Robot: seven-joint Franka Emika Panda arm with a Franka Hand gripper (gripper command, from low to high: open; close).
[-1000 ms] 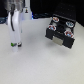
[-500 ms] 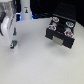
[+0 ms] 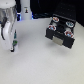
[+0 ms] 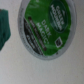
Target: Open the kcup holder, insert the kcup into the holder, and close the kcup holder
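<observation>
hanging low over the white table (image 3: 35, 65) at the exterior view's left, with the fingers (image 3: 13, 48) pointing down close to its surface; open or closed, cannot tell. looking straight down in the wrist view onto the kcup (image 4: 45, 27), green lid up, sitting on the table. standing well apart at the exterior view's right, the kcup holder (image 3: 60, 33), black, showing round pods on its upper face

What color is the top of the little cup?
Green, with a silvery rim; the kcup shows best in the wrist view.
</observation>
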